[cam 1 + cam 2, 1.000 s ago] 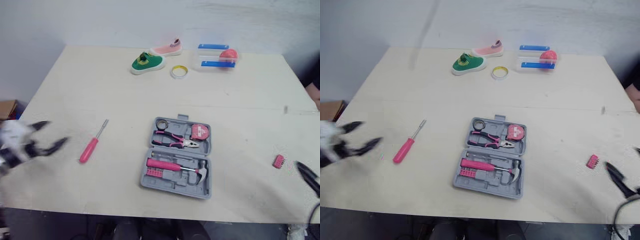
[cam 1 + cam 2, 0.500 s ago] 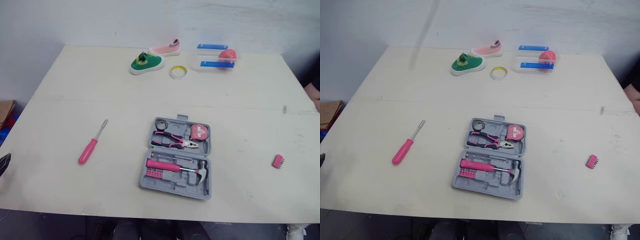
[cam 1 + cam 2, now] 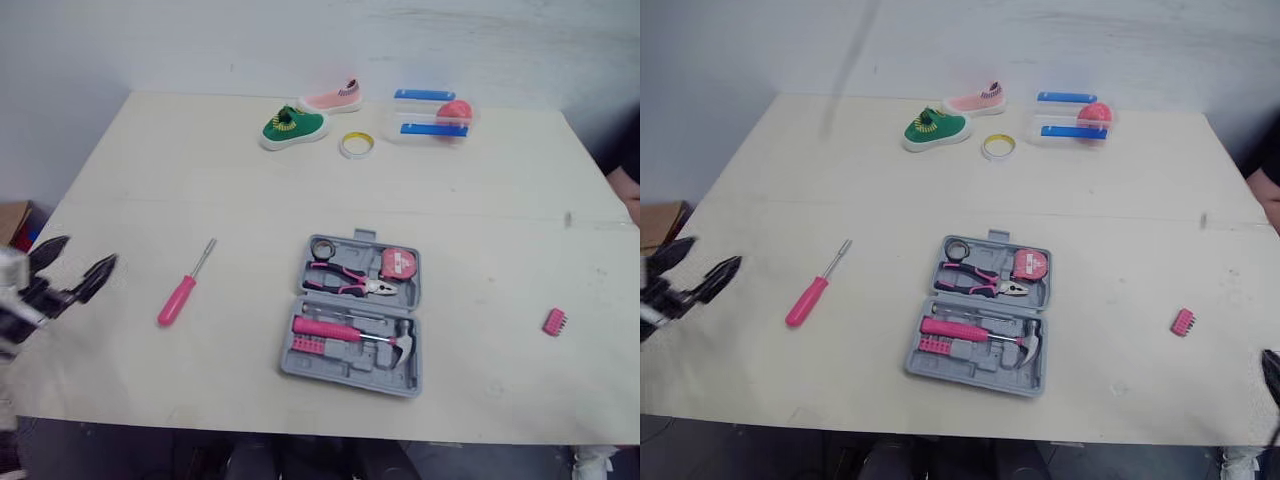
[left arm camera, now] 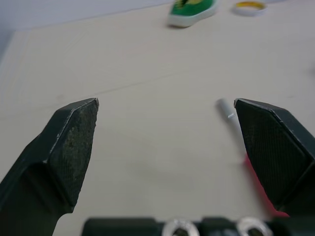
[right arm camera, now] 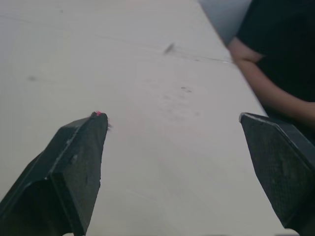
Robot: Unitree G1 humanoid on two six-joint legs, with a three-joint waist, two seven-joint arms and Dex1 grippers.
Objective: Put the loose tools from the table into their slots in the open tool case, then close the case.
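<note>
Left eye view: left gripper (image 3: pixel 82 253) is open and empty at the left edge of the surface (image 3: pixel 480 200). The pink-handled screwdriver (image 3: pixel 186 285) lies to its right, between it and the open tool case (image 3: pixel 355 315). Its handle is toward me, its shaft pointing away. I judge the left arm nearer. Right gripper (image 5: pixel 171 117) is open too. The pink bit holder (image 3: pixel 556 321) lies right of the case.

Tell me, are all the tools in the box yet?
Not yet. Hammer and pliers sit in the open tool case. The left gripper, open and empty, is near the screwdriver. That and the pink bit holder lie loose on the table; the case isn't closed.
</note>
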